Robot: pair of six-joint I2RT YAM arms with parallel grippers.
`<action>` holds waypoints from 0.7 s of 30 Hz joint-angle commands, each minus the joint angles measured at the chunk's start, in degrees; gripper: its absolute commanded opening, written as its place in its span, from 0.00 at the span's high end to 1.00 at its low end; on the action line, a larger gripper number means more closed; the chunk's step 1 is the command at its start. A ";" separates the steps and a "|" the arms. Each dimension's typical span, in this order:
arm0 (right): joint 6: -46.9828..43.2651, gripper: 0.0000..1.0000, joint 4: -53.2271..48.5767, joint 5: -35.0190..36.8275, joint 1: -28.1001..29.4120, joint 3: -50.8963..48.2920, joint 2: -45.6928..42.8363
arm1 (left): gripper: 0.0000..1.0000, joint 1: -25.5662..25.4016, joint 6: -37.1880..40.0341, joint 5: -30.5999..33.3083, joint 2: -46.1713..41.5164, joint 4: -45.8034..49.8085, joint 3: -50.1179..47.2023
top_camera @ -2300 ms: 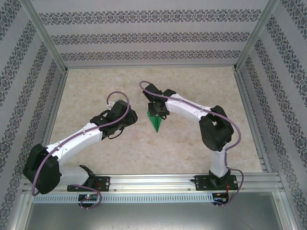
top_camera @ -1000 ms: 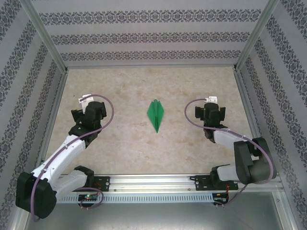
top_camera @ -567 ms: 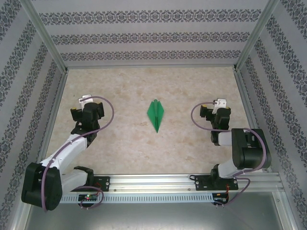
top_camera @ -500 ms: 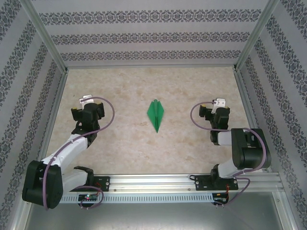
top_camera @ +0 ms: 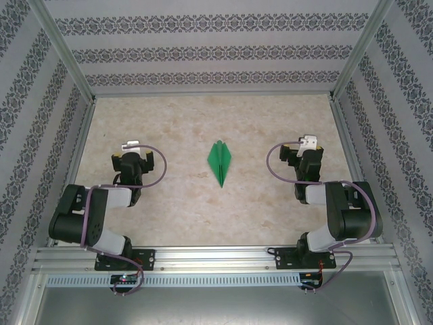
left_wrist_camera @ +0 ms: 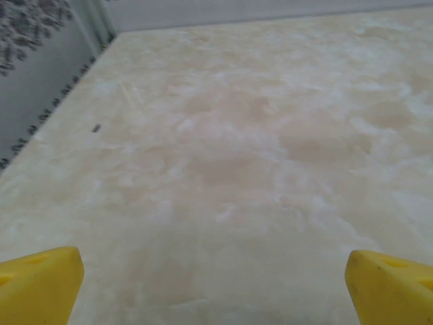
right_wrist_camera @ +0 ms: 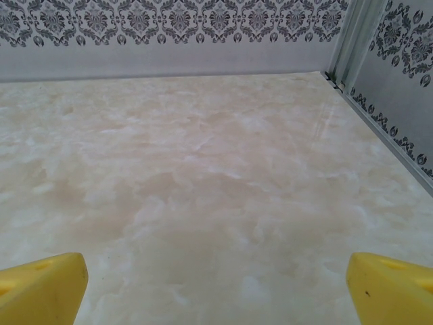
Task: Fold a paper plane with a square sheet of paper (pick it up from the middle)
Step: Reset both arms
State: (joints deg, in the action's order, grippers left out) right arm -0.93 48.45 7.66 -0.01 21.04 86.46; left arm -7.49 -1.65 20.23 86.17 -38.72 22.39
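The square sheet of paper lies folded into a slim bright green paper plane (top_camera: 220, 162) at the middle of the table, its tip toward the near edge. My left gripper (top_camera: 138, 161) rests well to its left, with the arm folded back over its base. Well to the plane's right is my right gripper (top_camera: 302, 158), its arm folded back too. Both touch nothing. In the left wrist view the left gripper (left_wrist_camera: 216, 291) is open, with bare table between its yellow fingertips (left_wrist_camera: 37, 281). The right gripper (right_wrist_camera: 216, 291) is open the same way, its fingertips (right_wrist_camera: 40, 284) wide apart.
The beige marbled tabletop (top_camera: 203, 210) is ringed by patterned walls (top_camera: 203, 54) and metal corner posts (top_camera: 64, 51). An aluminium rail (top_camera: 216, 261) with the arm bases runs along the near edge. The right wall and its post (right_wrist_camera: 355, 40) stand close to the right gripper.
The right gripper let go of the plane and both arms drew back from the centre. Over the last second the left arm folded further toward its base. The plane has not moved.
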 commanded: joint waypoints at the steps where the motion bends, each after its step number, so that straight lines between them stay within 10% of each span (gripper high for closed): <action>1: 1.38 0.02 1.74 0.82 0.01 1.01 -0.76 | 0.00 1.43 1.92 -7.35 2.35 -9.49 0.54; 21: 1.43 0.02 1.74 0.69 -0.02 1.00 -0.76 | 0.00 1.86 1.22 -6.25 3.29 -11.94 -0.24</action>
State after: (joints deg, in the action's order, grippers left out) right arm -0.93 48.47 7.66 -0.01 21.06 86.46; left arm -6.37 -1.06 14.81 89.38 -47.57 22.13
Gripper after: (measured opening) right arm 0.981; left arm 0.999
